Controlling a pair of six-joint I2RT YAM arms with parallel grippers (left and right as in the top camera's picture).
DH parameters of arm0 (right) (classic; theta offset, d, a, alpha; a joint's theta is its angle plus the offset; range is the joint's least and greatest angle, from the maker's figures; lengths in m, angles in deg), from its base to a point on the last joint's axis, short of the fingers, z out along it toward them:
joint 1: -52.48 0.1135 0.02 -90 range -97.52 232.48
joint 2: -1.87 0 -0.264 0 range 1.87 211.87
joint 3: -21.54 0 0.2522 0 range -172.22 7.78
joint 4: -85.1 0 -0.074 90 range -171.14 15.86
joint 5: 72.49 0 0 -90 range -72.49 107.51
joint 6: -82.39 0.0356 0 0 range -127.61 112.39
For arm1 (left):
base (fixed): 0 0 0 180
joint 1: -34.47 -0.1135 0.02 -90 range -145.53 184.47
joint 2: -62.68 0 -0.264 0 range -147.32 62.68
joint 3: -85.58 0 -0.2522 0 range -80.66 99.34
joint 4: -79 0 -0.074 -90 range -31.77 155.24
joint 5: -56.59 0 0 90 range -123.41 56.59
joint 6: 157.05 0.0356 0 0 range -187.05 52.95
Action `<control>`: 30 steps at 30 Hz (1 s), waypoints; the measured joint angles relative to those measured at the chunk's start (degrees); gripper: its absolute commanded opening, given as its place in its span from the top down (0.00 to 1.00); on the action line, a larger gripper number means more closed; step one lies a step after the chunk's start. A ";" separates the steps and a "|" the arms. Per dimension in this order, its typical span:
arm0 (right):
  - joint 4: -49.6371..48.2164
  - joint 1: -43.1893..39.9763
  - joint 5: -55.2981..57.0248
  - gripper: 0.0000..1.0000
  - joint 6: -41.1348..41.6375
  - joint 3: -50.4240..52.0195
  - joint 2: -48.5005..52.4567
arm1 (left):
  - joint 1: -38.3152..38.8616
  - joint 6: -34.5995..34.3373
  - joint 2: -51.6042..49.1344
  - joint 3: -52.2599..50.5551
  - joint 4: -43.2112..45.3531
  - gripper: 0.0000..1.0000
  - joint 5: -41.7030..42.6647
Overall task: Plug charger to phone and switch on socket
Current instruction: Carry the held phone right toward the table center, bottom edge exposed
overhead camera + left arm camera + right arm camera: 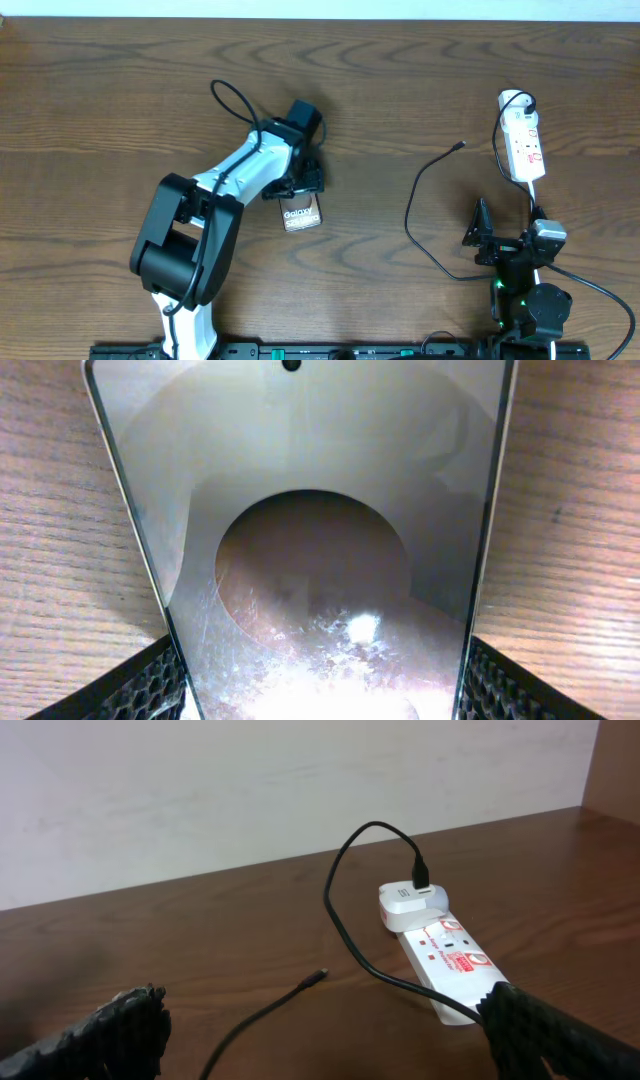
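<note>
The phone (301, 214), a shiny grey slab with "Galaxy" lettering, lies left of centre and fills the left wrist view (320, 480). My left gripper (303, 189) is shut on it, a black finger (140, 685) pressed against each long edge. The charger's black cable (411, 205) loops across the table. Its connector tip (460, 146) (320, 976) lies free on the wood, and its other end sits in a white plug (408, 904) on the socket (524, 146) (450, 960) at the far right. My right gripper (497, 240) (330, 1050) stands open near the socket, holding nothing.
The socket's thick white cord (535, 195) runs toward the right arm's base. The left arm (215, 215) slants across the table's left half. A pale wall (250, 790) stands behind the table's far edge.
</note>
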 measured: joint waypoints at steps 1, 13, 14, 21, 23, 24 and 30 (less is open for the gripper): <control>0.00 0.00 0.00 0.01 0.00 0.00 0.00 | -0.39 0.00 0.04 -0.04 -0.04 0.41 0.98; 0.00 0.00 0.00 0.01 -0.02 0.02 0.00 | -4.72 -0.02 0.39 -0.72 -0.44 0.41 17.16; 0.00 0.00 0.00 0.01 0.00 0.00 0.00 | -5.01 0.00 0.39 -0.87 -0.44 0.41 18.36; -0.02 0.00 0.00 0.01 0.00 0.02 0.00 | -6.56 0.02 0.33 -1.51 -0.48 0.41 25.03; 0.00 0.00 0.00 0.01 -0.02 0.00 0.00 | -6.78 0.04 0.33 -1.51 -0.46 0.41 26.14; -0.02 0.00 0.00 0.01 0.00 0.00 0.00 | -6.86 0.07 0.33 -1.51 -0.39 0.41 26.88; -0.02 0.00 0.00 0.01 -0.02 0.00 0.00 | -7.02 0.46 0.33 -1.51 0.39 0.41 30.97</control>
